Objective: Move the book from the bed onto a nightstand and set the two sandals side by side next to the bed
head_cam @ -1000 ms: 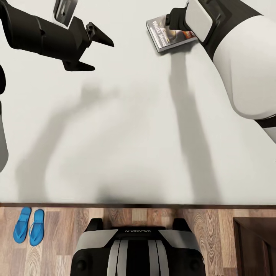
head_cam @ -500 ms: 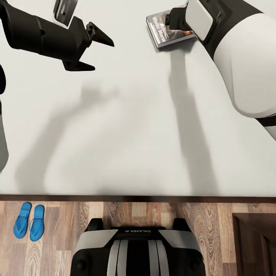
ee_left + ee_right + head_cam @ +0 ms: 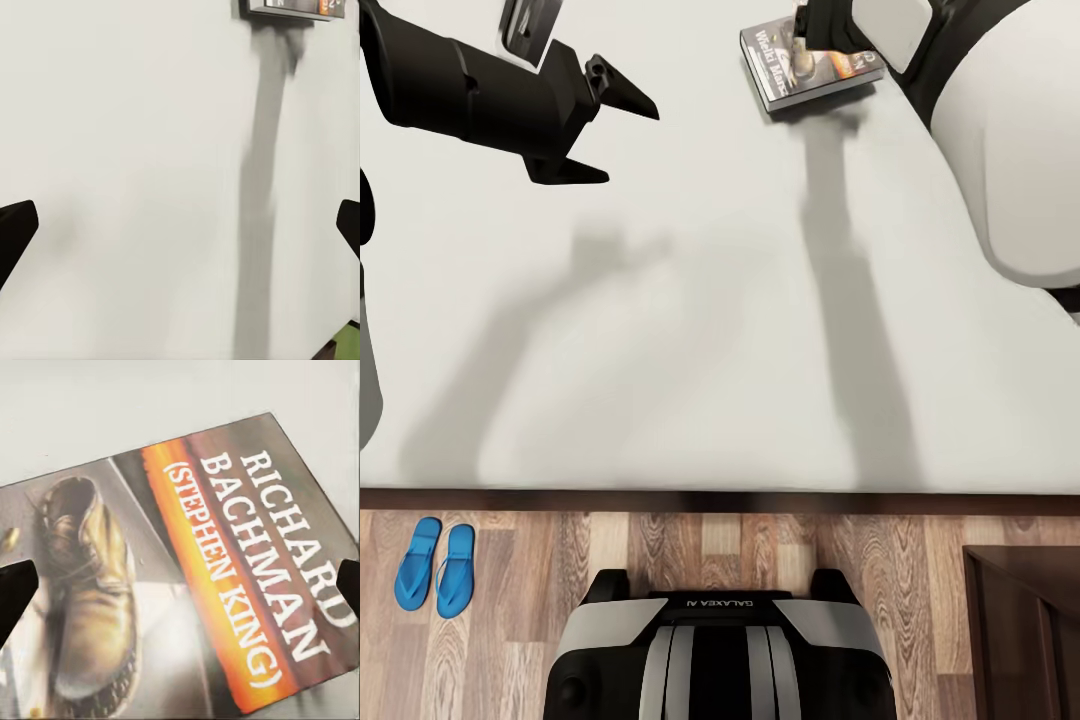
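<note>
Right arm reaches to the top of the head view, its gripper point(image 3: 815, 35) right over the book point(image 3: 790, 75), which lies flat on the bed point(image 3: 690, 300) at top centre-right. In the right wrist view the book cover point(image 3: 187, 585) sits close under the camera, boot picture and author lettering readable, with the two dark fingertips point(image 3: 15, 596) at the far left and right edges of the frame, so the claw is wide and holds nothing. Cannot tell whether the tips touch the book yet. Wide spread probably meant to straddle the book before closing on it.

Left gripper point(image 3: 615, 135) hangs at upper left of the head view, over bare mattress, well apart from the book. Its fingers are spread wide, nothing between them; the left wrist view shows the same, tips at the frame edges and the book's edge point(image 3: 289, 7) far off at top. Looks parked, out of the right arm's way.

Sandals point(image 3: 435, 565) lie side by side on the wood floor point(image 3: 760, 550) at lower left, near the bed frame, so that half of the task looks done. Dark nightstand point(image 3: 1025, 630) corner shows at lower right, on the right arm's side, likely why that arm takes the book.

Book step is at the grasp stage: not lifted. Thin flat book on soft mattress may be hard to pinch; risk of pushing it away
</note>
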`<state>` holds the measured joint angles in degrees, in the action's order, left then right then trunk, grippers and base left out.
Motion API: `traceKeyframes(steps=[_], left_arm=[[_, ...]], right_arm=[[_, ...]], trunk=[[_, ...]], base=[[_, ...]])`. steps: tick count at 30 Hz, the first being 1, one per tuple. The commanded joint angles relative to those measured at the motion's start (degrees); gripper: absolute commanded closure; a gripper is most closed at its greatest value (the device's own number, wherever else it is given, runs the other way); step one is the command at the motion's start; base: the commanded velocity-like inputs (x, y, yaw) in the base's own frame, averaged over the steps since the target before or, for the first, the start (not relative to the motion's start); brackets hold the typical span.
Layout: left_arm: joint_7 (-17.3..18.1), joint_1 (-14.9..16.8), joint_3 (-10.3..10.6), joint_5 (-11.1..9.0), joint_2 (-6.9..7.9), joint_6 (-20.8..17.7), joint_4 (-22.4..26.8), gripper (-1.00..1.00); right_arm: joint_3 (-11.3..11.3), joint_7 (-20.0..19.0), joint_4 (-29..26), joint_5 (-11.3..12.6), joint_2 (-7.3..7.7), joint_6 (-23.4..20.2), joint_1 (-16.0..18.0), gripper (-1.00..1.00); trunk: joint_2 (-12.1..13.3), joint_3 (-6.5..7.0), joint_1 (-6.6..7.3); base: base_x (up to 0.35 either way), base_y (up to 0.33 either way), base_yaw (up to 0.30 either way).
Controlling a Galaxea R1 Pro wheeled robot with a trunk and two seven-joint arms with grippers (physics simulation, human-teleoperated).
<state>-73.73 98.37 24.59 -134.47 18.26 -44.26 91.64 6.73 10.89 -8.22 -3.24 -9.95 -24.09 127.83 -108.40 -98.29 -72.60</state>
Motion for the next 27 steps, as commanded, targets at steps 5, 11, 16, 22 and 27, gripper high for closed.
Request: traceKeyframes(steps=[5, 11, 16, 22, 27], left_arm=[[-0.29, 0.12, 0.02, -0.27, 0.02, -0.46, 0.03, -1.00], [-0.27, 0.09, -0.69, -0.27, 0.02, -0.52, 0.10, -1.00], [-0.27, 0.07, -1.04, -0.27, 0.00, -0.56, 0.11, -1.00], [-0.27, 0.07, -1.18, -0.27, -0.15, -0.56, 0.12, -1.00], [-0.27, 0.06, -1.21, -0.27, -0.23, -0.62, 0.13, -1.00]], right_arm=[[0.57, 0.10, -0.08, -0.26, -0.05, -2.42, 2.94, -1.00], [0.68, 0.09, 0.00, -0.20, -0.05, -2.82, 2.79, -1.00], [0.72, 0.09, 0.14, -0.19, -0.05, -2.87, 2.37, -1.00], [0.74, 0.09, 0.38, -0.19, -0.05, -2.87, 0.49, -1.00], [0.74, 0.09, 0.57, -0.21, -0.05, -2.48, -0.87, -1.00]], trunk=[[-0.01, -0.03, -0.01], [-0.01, -0.03, -0.01], [-0.01, -0.03, -0.01], [-0.01, -0.03, -0.01], [-0.01, -0.03, -0.01]], base=[[0.054, -0.001, 0.000], [0.262, 0.000, 0.000], [0.276, 0.000, 0.000], [0.086, 0.000, 0.000], [0.016, 0.000, 0.000]])
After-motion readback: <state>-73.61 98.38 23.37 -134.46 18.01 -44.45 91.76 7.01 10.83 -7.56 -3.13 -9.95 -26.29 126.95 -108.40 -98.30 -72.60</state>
